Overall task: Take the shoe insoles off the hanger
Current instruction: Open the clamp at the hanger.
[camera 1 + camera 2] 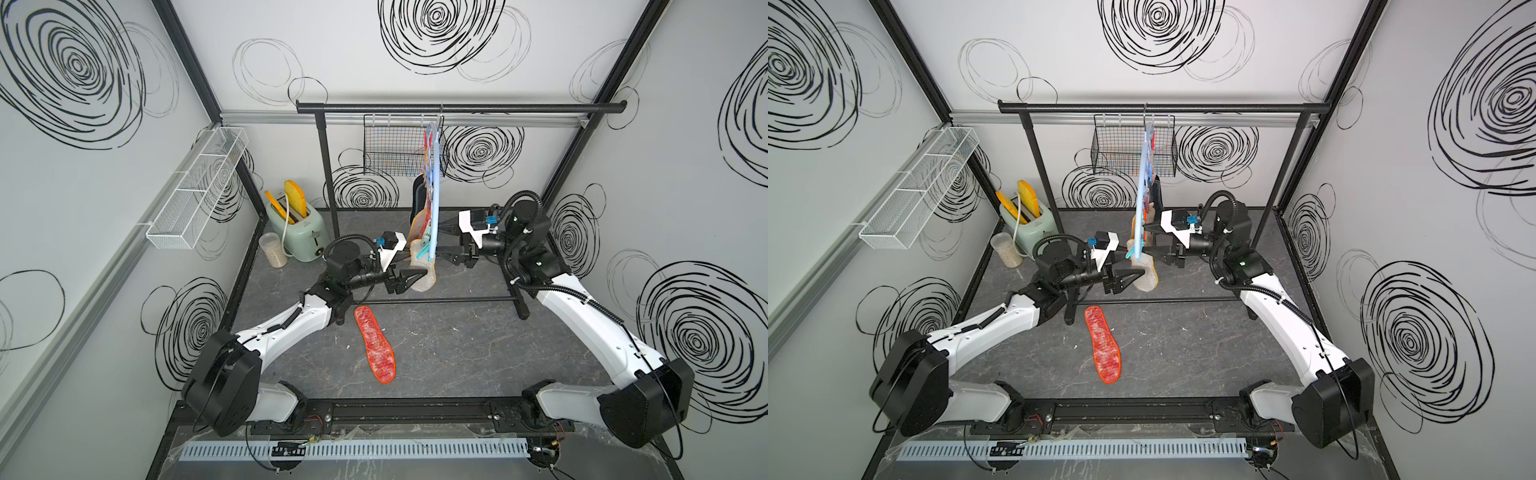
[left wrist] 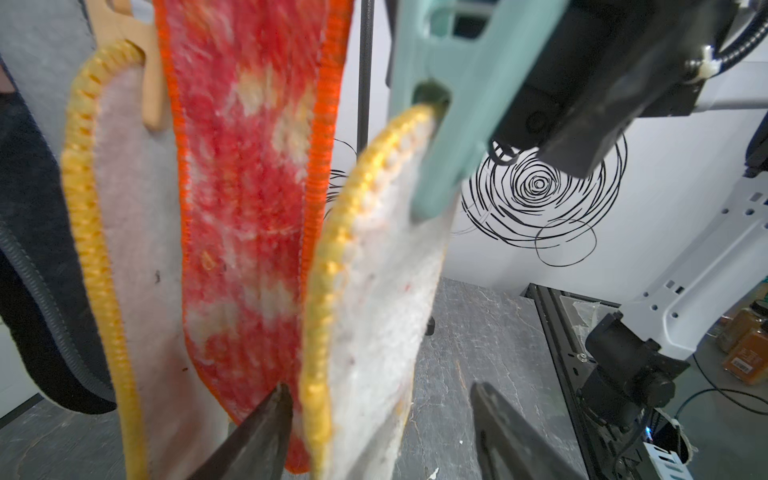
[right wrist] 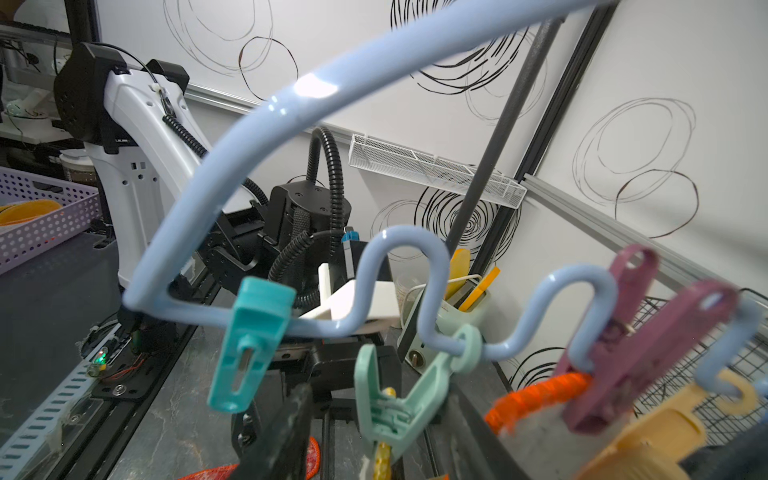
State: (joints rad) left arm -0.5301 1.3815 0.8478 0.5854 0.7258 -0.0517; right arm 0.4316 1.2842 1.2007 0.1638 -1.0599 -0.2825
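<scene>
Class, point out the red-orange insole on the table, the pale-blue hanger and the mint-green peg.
red-orange insole (image 1: 375, 345): in a top view, middle of its mesh.
pale-blue hanger (image 3: 270, 110): right wrist view, curved top bar.
mint-green peg (image 3: 392, 417): right wrist view, its hinge.

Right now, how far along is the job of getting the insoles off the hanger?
Done: one red-orange insole lies on the table. In hand: the left gripper straddles a yellow-rimmed insole at its lower end, jaws open, while the right gripper flanks its mint-green peg. Left: that one and the others still pegged, such as the hanging red insole.
</scene>
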